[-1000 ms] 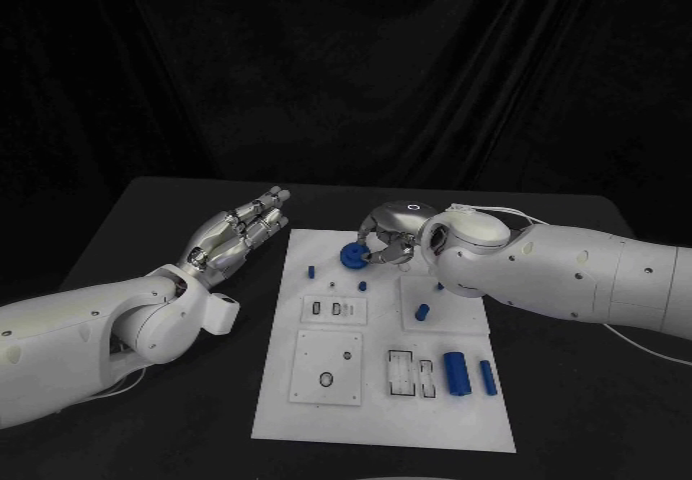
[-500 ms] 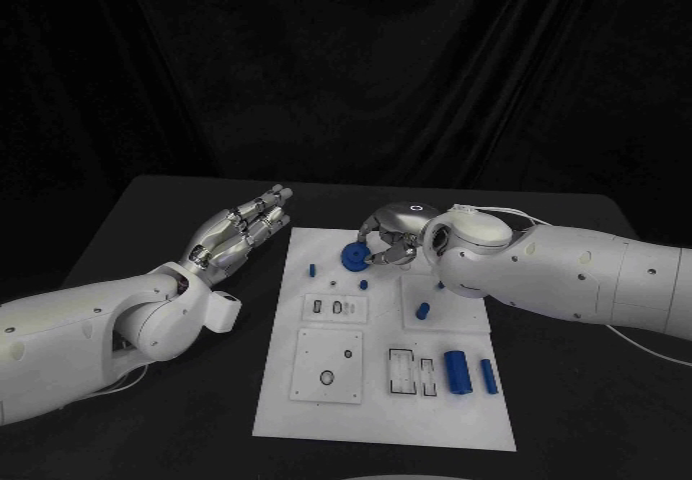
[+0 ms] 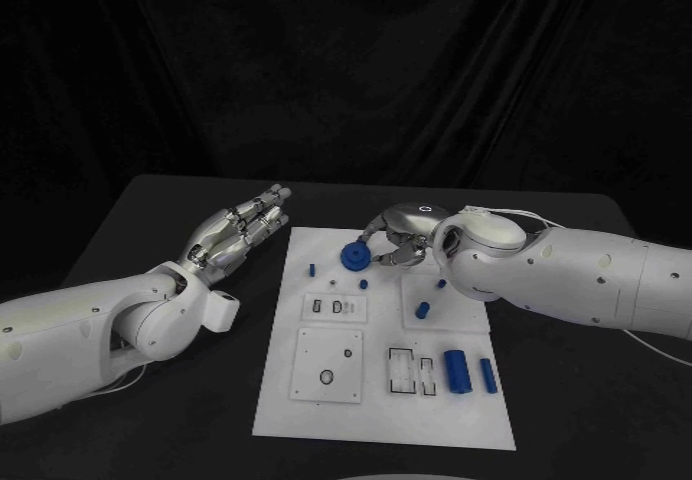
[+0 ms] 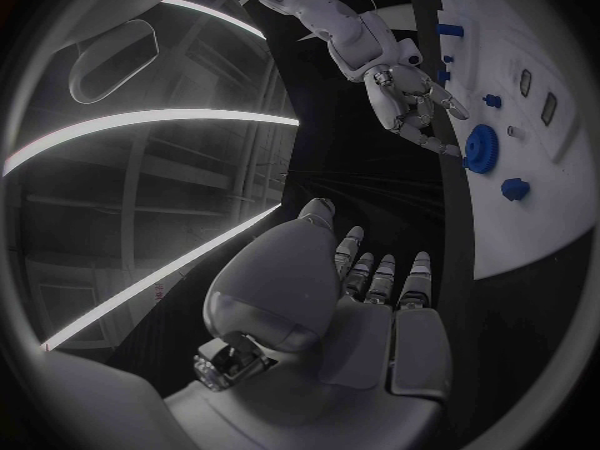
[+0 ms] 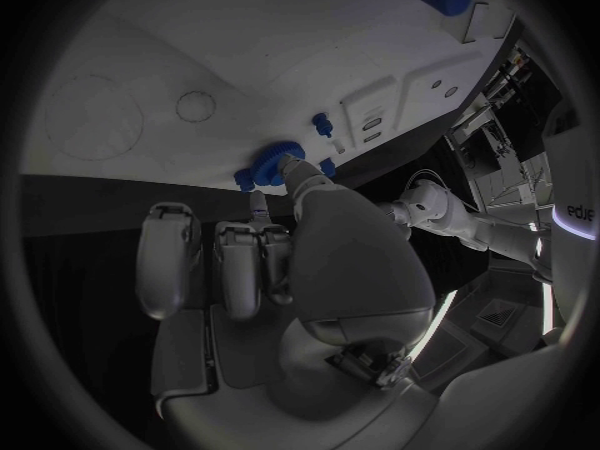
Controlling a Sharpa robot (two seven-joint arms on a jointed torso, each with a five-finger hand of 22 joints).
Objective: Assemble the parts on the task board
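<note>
The white task board [image 3: 382,410] lies mid-table. A blue gear [image 3: 352,255] sits near the board's far edge. My right hand [image 3: 397,240] is just right of the gear with its fingers nearly closed. In the right wrist view the thumb tip of my right hand [image 5: 288,260] touches the gear [image 5: 269,165], the index finger reaches to it too, and the other fingers are curled. My left hand [image 3: 238,232] is held flat and empty above the table, left of the board. The left wrist view shows my left hand [image 4: 375,290] with straight fingers, and the gear [image 4: 480,148] beyond it.
Small blue pegs [image 3: 310,270] [image 3: 362,285] and two short blue pieces [image 3: 423,311] [image 3: 441,283] stand on the board. A thick blue cylinder [image 3: 456,372] and a thinner one [image 3: 488,376] lie near its right front. Slotted white plates [image 3: 326,367] [image 3: 333,308] sit at its left.
My right hand and arm have drawn back slightly to the right, away from the gear. The gear has stayed in place on the board. The left hand has not moved.
</note>
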